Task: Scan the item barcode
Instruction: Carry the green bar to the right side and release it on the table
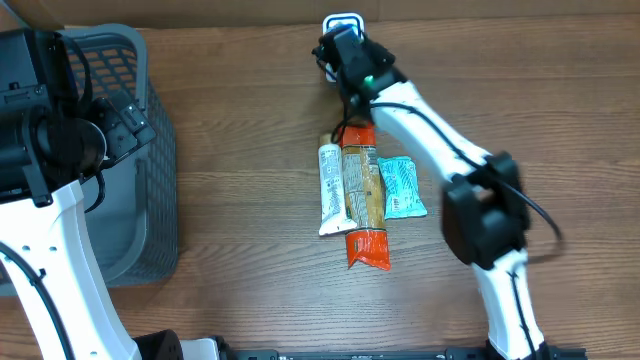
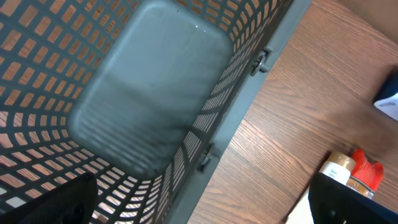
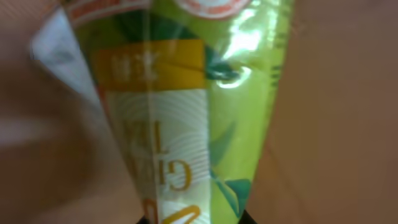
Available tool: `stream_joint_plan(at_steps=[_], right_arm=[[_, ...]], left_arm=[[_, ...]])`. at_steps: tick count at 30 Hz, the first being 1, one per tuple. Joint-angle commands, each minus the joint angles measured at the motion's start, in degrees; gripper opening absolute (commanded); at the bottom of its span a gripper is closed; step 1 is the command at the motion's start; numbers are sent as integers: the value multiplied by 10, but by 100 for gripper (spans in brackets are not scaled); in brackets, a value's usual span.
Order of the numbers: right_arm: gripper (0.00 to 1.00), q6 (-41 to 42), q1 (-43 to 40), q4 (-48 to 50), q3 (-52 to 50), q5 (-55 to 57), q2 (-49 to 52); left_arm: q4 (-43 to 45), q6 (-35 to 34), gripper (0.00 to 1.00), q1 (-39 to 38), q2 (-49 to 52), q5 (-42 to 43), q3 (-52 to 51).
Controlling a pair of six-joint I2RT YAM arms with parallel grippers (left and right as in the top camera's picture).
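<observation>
My right gripper (image 1: 340, 52) reaches to the far edge of the table, next to a small white and blue device (image 1: 343, 21). In the right wrist view it (image 3: 196, 219) is shut on a glossy green and white packet (image 3: 186, 106) with orange lettering. The packet fills that view and hangs over the wood. From overhead the arm hides the packet. No barcode shows on the side I see. My left gripper (image 1: 125, 120) hangs open over the right rim of the grey basket (image 1: 150, 210), with its dark fingers (image 2: 68, 199) wide apart and nothing between them.
A white tube (image 1: 329, 190), a long orange and brown snack packet (image 1: 362, 200) and a teal packet (image 1: 402, 188) lie side by side mid-table. The basket interior (image 2: 143, 93) holds nothing. The tube's cap and the packet's red end (image 2: 367, 174) show at the left wrist view's lower right.
</observation>
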Motion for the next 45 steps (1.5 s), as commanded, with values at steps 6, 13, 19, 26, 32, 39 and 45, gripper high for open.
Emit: stream_joint_plan(at_steps=[6,13,19,26,32,39,45], right_arm=[[4,381,-94,-235,17,-284,-259],[4,578,-274,-369,-27,-291,-249],[4,688,-395,-304,-178,-292,-245],[4,813,-475,-168,-360,-298,-245],[51,821,-486,-67,-441,-320,-245],[93,699,-486,-81,-396,-381,-248],[83,572,-462,-215,-247,-525,-254]], left_arm=[[1,7,100,3,0,-8,0],[1,7,100,3,0,-8,0],[1,6,99,3,0,-8,0],[1,6,100,3,0,-8,0],[1,7,100,3,0,-8,0],[1,7,100,3,0,-8,0],[1,7,100,3,0,-8,0]])
